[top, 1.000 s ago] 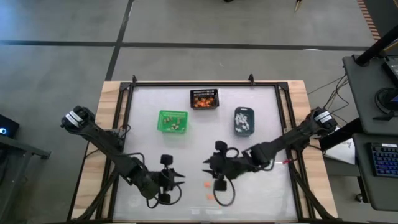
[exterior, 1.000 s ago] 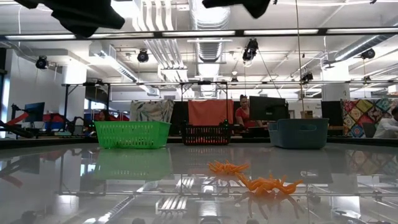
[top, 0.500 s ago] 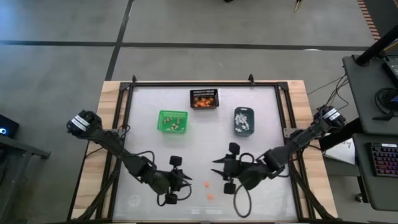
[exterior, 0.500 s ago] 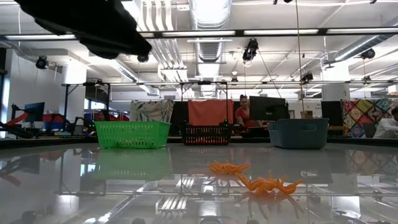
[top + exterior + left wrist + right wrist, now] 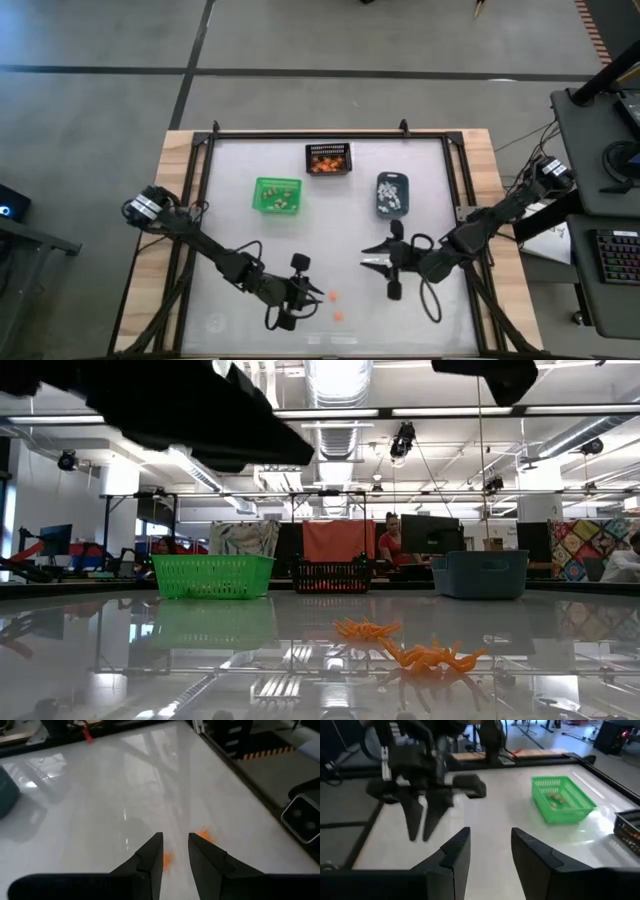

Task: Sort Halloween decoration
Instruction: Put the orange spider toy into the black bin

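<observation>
I had the left pincer (image 5: 318,292) low over the counter (image 5: 240,230), its fingers narrowly parted and empty, just beside the two orange trinkets (image 5: 332,297) because they were the only loose pieces left to sort. The right pincer (image 5: 372,259), parted and empty, hung near them toward the blue-grey bin (image 5: 392,194).

We see grey floor (image 5: 300,40) around the worktop (image 5: 180,150), with ceiling ducts (image 5: 335,380), strip lights (image 5: 330,414) and monitors (image 5: 430,532) beyond.

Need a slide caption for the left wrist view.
Left claw, fingers slightly apart and empty, poised over two orange trinkets on the white table.
</observation>
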Robot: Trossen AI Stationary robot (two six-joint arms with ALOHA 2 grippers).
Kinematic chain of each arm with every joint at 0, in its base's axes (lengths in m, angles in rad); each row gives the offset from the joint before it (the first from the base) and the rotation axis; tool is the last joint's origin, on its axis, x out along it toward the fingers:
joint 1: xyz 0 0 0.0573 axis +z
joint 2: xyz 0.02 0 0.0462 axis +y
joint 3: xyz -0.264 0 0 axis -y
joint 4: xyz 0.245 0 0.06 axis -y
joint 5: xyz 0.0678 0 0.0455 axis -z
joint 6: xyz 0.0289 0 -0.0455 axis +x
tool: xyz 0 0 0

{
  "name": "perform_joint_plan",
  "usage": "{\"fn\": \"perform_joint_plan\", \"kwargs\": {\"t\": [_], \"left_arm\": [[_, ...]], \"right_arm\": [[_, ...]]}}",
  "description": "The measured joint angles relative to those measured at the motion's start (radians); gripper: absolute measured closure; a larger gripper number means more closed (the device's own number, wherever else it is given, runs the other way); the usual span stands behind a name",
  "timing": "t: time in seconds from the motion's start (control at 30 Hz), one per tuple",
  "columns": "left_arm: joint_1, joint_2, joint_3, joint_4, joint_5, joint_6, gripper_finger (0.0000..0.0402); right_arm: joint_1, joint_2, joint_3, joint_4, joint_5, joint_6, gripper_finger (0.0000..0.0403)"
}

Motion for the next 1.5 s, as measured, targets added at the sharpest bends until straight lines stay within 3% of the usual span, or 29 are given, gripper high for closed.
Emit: {"fn": "perform_joint_plan", "kwargs": {"t": [0.53, 0.83, 1.3, 1.5], "left_arm": [[0.055, 0.157, 0.12, 0.042, 0.152, 0.031, 0.0327], [0.073, 0.153, 0.11, 0.057, 0.148, 0.032, 0.0327], [0.108, 0.173, 0.102, 0.061, 0.145, 0.095, 0.0268], [0.113, 0.253, 0.111, 0.069, 0.152, 0.106, 0.026]], "right_arm": [[0.016, -0.061, -0.208, 0.288, -0.034, -0.079, 0.0264], [0.018, -0.073, -0.315, 0.511, -0.08, -0.156, 0.0273], [0.017, -0.084, -0.352, 0.57, -0.08, -0.207, 0.0273], [0.017, -0.084, -0.352, 0.572, -0.081, -0.202, 0.0268]]}}
